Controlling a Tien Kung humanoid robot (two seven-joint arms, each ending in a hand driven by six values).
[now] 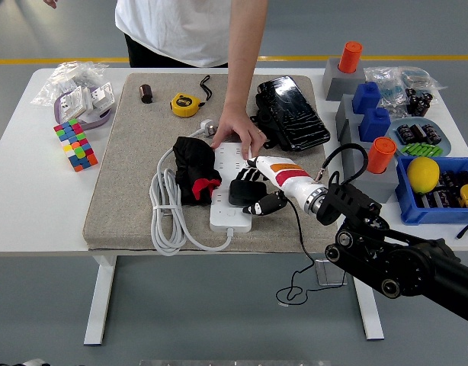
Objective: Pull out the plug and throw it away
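Observation:
A black plug (238, 194) sits in the white power strip (228, 219) on the grey mat (127, 175). My right hand (254, 191), white-backed with black fingers, reaches in from the right and closes around the plug, with its fingers over the top and its thumb at the near side. A person's hand (235, 130) presses down on the far end of the strip. The strip's white cable (165, 217) lies coiled to the left. My left arm is out of view.
A black cloth with a red clip (193, 174) lies just left of the strip. A black pouch (291, 114) and a yellow tape measure (184, 104) are behind it. On the right stand a blue bin (440, 212) and orange-topped blocks (379, 156); a colour cube (75, 145) is on the left.

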